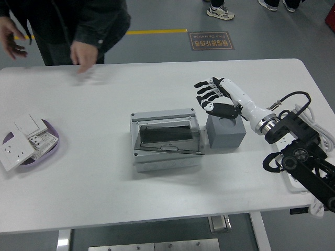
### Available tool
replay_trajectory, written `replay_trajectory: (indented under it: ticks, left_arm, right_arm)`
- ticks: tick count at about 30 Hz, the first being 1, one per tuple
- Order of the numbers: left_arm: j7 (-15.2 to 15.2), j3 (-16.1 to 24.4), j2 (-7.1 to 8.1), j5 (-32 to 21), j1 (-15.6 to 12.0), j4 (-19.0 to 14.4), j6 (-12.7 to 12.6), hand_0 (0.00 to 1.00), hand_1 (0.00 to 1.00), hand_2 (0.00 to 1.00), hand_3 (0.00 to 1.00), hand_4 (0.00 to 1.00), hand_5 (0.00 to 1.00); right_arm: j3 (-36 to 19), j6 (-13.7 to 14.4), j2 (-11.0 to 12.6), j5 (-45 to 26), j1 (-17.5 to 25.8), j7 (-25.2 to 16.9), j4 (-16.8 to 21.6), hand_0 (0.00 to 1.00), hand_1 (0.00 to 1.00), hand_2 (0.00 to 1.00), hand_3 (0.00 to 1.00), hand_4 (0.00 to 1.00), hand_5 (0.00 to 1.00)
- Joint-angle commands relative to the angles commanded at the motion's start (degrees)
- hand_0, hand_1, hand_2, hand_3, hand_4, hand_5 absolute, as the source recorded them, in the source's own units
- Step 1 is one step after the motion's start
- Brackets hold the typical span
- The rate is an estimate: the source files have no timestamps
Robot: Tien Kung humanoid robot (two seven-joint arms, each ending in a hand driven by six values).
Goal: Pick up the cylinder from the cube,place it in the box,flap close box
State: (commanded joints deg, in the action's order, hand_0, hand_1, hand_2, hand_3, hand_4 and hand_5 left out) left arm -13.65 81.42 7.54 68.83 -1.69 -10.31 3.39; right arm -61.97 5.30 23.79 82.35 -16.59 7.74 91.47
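Observation:
The grey box [166, 140] stands at the table's middle with its dark-windowed flap [168, 135] lying down over it. The grey cube [225, 131] stands just right of the box; no cylinder shows on it. My right hand [209, 95] hovers above the cube's far left corner, fingers spread and holding nothing. The cylinder is hidden from view. My left arm is out of view.
A person stands at the far left, one hand [84, 53] over the table's far edge. A purple dish [49, 148] with white switch plates sits at the left edge. A white power strip and cable [309, 120] lie at the right, under my arm.

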Motion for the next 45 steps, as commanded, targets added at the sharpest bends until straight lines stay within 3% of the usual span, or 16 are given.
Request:
replay_trajectory:
  ticks: [6,11,19,28,29,31,45]
  left_arm:
    - [0.0,-0.1,0.12,-0.5,0.0,0.0,-0.1,0.634,0.657,0.580,0.646,0.711,0.331]
    - [-0.2,0.0,0.27,-0.4,0.1,0.0,-0.2,0.634,0.657,0.580,0.646,0.712,0.332]
    - [-0.3,0.3,0.73,0.0,0.6,0.0,-0.2,0.634,0.658,0.580,0.645,0.711,0.332]
    - [-0.4,0.5,1.46,1.1,1.0,0.0,0.0,0.634,0.657,0.579,0.646,0.711,0.331]
    - [-0.4,0.5,1.52,1.0,1.0,0.0,0.0,0.634,0.658,0.579,0.647,0.711,0.331]
    - [-0.3,0.4,1.55,0.8,1.0,0.0,0.0,0.634,0.658,0.579,0.647,0.711,0.331]
    - [0.2,-0.2,0.20,-1.0,0.3,0.0,-0.2,0.634,0.658,0.579,0.648,0.711,0.329]
  right_arm:
    - [-11.3,1.2,-4.9,-2.9,6.8,-6.0,-1.7,0.606,0.615,0.658,0.693,0.596,0.306]
    - [-21.4,2.1,-10.1,-8.8,10.9,-12.5,-5.4,0.613,0.611,0.654,0.692,0.568,0.306]
    - [-32.0,1.4,-13.8,-19.8,12.6,-22.3,-10.3,0.620,0.613,0.647,0.683,0.566,0.302]
    - [-33.2,1.2,-14.6,-23.1,12.0,-24.7,-11.9,0.616,0.616,0.642,0.681,0.569,0.289]
    - [-33.2,1.3,-14.6,-23.2,12.1,-24.8,-11.9,0.635,0.632,0.652,0.681,0.632,0.244]
    - [-33.2,1.5,-14.5,-23.4,12.1,-25.0,-11.8,0.635,0.632,0.652,0.681,0.632,0.244]
    - [-30.4,1.1,-14.7,-25.4,12.1,-25.8,-10.3,0.649,0.621,0.621,0.644,0.688,0.216]
